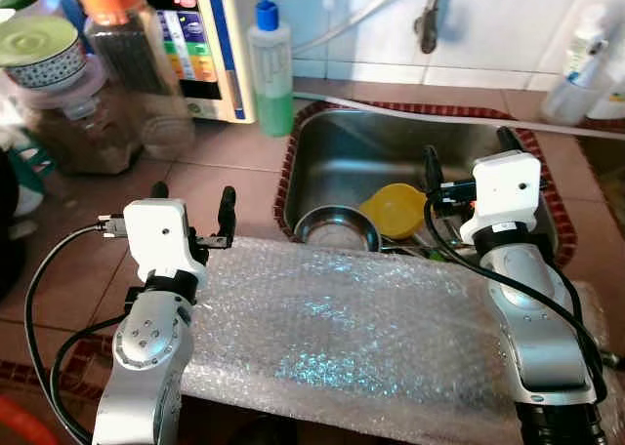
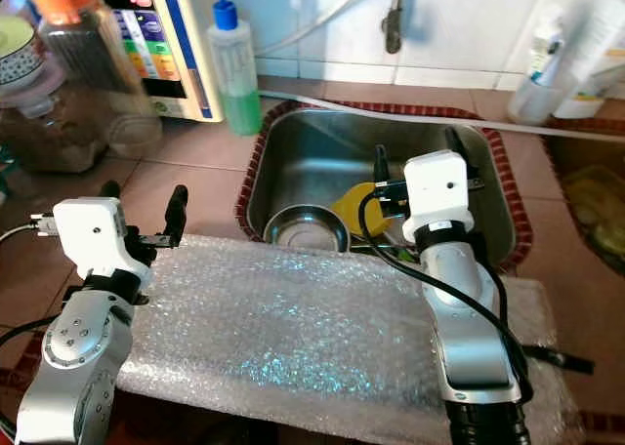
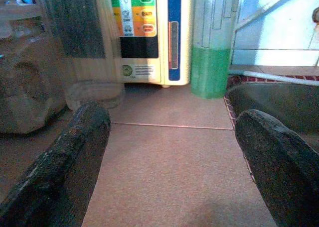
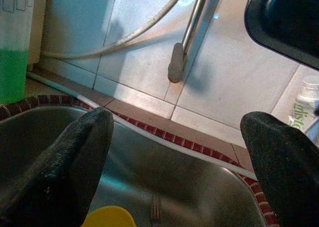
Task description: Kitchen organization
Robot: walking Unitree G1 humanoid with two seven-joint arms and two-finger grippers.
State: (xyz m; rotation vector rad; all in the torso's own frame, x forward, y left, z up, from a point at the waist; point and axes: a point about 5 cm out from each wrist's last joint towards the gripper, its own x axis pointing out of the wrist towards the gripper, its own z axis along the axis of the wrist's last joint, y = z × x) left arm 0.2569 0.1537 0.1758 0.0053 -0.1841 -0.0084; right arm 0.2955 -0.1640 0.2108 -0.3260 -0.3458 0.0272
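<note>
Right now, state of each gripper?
Left gripper: open, holding nothing, over the counter beside the sink.
Right gripper: open, holding nothing, above the sink.

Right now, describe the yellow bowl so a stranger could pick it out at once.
Find the steel sink sunk into the brown tiled counter, edged in dark red. Inside it, near the front, the yellow bowl lies just right of a round steel bowl, and the right gripper hovers with open jaws over the sink beside it. It is the only bright yellow thing in the basin; its neighbour is bare metal.
</note>
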